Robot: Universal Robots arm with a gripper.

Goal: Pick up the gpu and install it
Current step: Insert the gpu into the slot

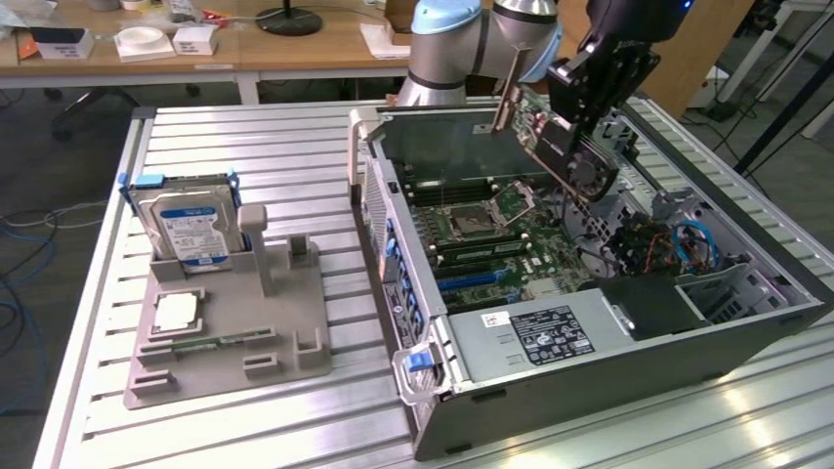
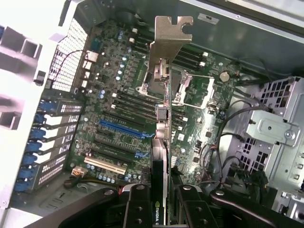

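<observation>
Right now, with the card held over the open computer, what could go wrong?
1. The gpu hangs tilted in the gripper above the case. Lowered at this angle, its edge may miss the blue slot and scrape the motherboard.
2. In the wrist view its silver bracket lines up with the CPU socket. A badly aimed descent might strike the socket.

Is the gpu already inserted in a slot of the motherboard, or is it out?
Out. The gripper holds the gpu tilted in the air above the open case, clear of the motherboard slots.
</observation>
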